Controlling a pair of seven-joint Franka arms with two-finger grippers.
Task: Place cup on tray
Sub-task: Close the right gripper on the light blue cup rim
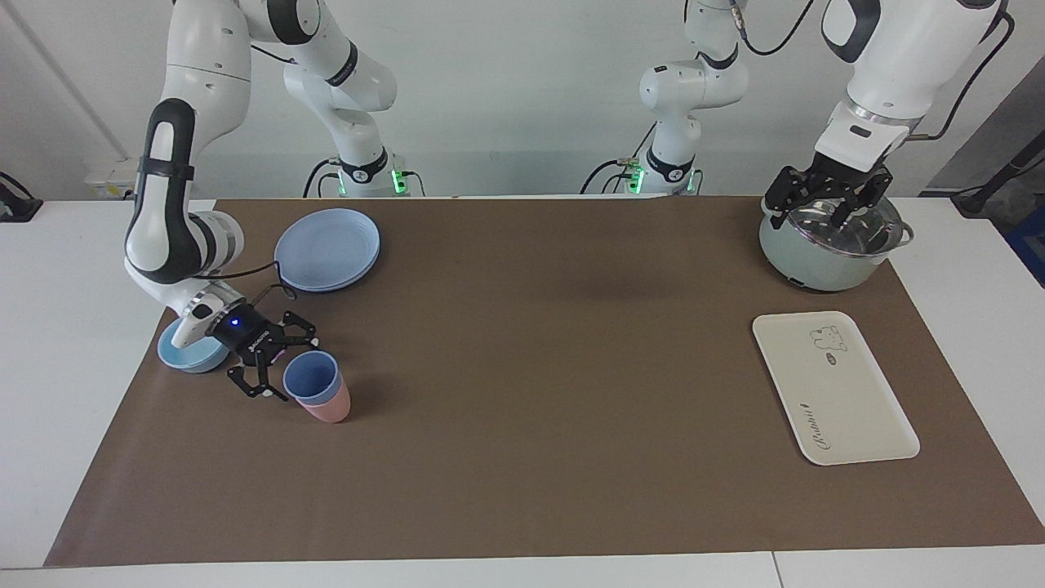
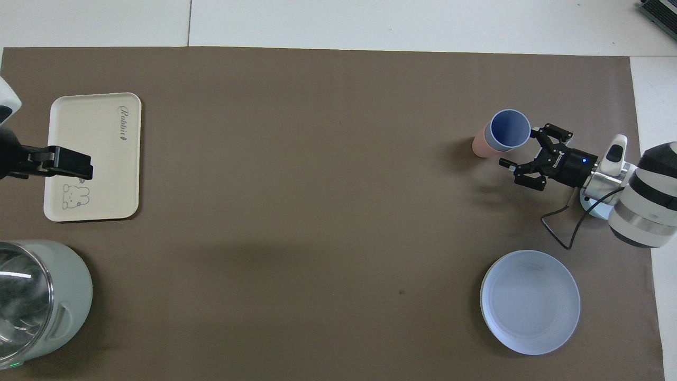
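The periwinkle-blue cup [image 1: 311, 376] stands nested in a pink cup [image 1: 330, 407] toward the right arm's end of the table; it also shows in the overhead view [image 2: 509, 129]. My right gripper [image 1: 285, 365] is low and open beside the cup, with one finger close to its rim and not closed on it; it also shows in the overhead view [image 2: 517, 147]. The cream-white tray [image 1: 833, 392] with its bear print lies flat toward the left arm's end, with nothing on it [image 2: 95, 132]. My left gripper [image 1: 831, 214] waits, open, over the tray.
A grey-green pot [image 1: 816, 265] with a glass lid stands nearer to the robots than the tray. Stacked blue plates [image 1: 327, 247] lie nearer to the robots than the cups. A light-blue bowl [image 1: 181, 356] sits under my right wrist.
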